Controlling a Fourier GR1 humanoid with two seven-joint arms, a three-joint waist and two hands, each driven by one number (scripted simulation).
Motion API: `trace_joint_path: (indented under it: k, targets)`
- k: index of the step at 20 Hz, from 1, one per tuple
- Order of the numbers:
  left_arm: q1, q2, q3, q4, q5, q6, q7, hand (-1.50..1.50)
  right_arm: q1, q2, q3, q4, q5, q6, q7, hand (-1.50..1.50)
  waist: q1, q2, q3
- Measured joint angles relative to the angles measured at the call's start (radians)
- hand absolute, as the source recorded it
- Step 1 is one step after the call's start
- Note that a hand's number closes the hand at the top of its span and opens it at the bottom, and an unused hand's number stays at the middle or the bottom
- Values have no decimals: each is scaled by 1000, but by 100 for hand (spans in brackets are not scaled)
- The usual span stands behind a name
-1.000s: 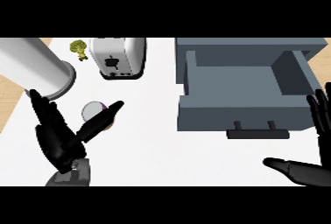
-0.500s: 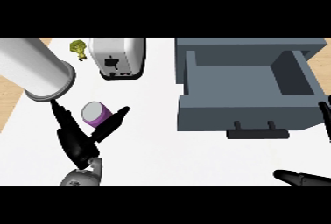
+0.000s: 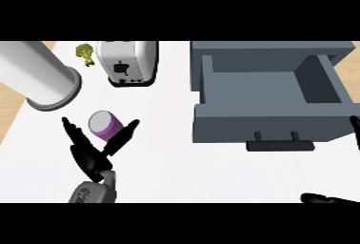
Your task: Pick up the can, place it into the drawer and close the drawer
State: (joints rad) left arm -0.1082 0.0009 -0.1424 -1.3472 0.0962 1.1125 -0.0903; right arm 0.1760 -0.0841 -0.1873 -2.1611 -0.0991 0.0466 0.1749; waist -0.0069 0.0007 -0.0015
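A purple can [image 3: 105,125] with a pale top is seen left of centre on the white counter [image 3: 169,157], set in the gap between the spread thumb and fingers of the left hand [image 3: 90,157]; contact cannot be confirmed. The fingers are held straight. At the upper right, a grey drawer [image 3: 271,125] is shown pulled open, its dark handle [image 3: 280,144] facing the lower edge. A toaster [image 3: 127,62] is placed at the upper middle, a small green vegetable [image 3: 85,53] just beside it. A large white cylinder [image 3: 38,78] is laid at the upper left. Only dark fingertips of the right hand [image 3: 330,198] are visible at the lower right.
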Motion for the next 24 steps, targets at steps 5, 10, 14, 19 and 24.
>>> trace_joint_path:
  k: [5,10,14,19,24]
  targets:
    - [6,0,53,108,184,-57,-192,-150,12,-11,-28,-54,-30,11,44,-150,-1,0,0]
    - [-34,0,93,256,358,-118,-378,-150,-17,-20,-60,-45,-47,17,57,-150,0,0,0]
    - [-87,0,146,379,455,-170,-490,-150,-36,-31,-70,-56,-39,14,96,-150,0,0,1]
    - [-138,-1,235,538,529,-262,-608,-150,-22,-19,-71,-77,-32,27,102,-150,-1,1,1]
    - [-202,26,306,693,551,-363,-673,-150,-23,-9,-68,-70,-23,38,95,-150,-1,1,1]
